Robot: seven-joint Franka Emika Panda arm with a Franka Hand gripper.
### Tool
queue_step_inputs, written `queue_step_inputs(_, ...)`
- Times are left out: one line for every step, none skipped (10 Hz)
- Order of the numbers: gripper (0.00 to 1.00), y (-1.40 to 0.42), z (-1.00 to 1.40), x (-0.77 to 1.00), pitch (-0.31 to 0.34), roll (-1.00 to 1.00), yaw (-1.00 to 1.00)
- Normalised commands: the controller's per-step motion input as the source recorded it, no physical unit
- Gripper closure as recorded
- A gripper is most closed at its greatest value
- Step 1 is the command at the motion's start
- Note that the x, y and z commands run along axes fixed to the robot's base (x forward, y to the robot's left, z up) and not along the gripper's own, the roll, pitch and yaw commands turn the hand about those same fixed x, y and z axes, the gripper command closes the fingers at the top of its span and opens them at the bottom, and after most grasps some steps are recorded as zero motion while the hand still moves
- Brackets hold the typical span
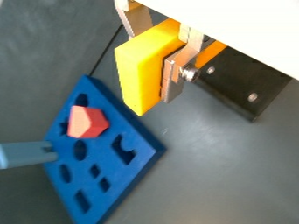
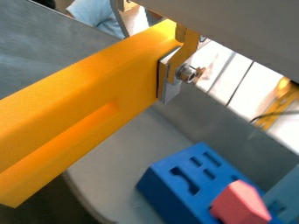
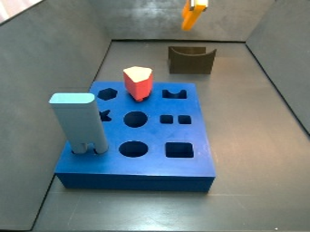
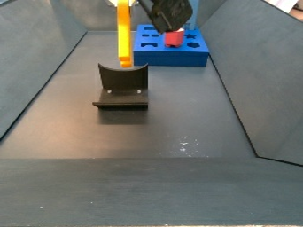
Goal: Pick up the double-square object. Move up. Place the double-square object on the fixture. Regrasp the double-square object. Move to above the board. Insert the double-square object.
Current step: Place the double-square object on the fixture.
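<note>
My gripper is shut on the double-square object, a long orange-yellow block that hangs upright from the jaws. Its long face with a shallow groove fills a wrist view. In a side view the block hangs in the air over the fixture, with the gripper at its top end. The dark fixture stands near the back wall, below the block. The blue board with shaped holes lies on the floor away from the fixture.
A red shield-shaped peg and a tall light-blue block stand in the board. Grey walls enclose the floor on all sides. The fixture also shows beside the gripper.
</note>
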Motion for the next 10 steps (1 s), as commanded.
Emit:
queue_step_inputs(1.0,0.04,-0.01,0.07,0.051,-0.54,-0.19)
queue_step_inputs(1.0,0.03,-0.01,0.06,0.007,-0.31,-0.17)
queue_step_inputs(1.0,0.03,0.0,0.05,-0.033,-0.2,-0.15)
queue_step_inputs(1.0,0.12,-1.0,0.08,0.068,-0.23,-0.12)
queue_step_inputs(1.0,0.12,-1.0,0.08,0.06,-0.22,-0.1)
queue_step_inputs(1.0,0.12,-1.0,0.11,0.036,-0.2,-0.1)
queue_step_inputs(1.0,0.11,-1.0,0.11,0.023,-0.16,-0.1)
queue_step_inputs(1.0,0.1,-1.0,0.11,-0.013,-0.13,-0.1)
queue_step_inputs(1.0,0.09,-0.86,0.11,-0.042,-0.11,-0.09)
queue_step_inputs(1.0,0.05,-0.6,0.08,-0.071,-0.09,-0.07)
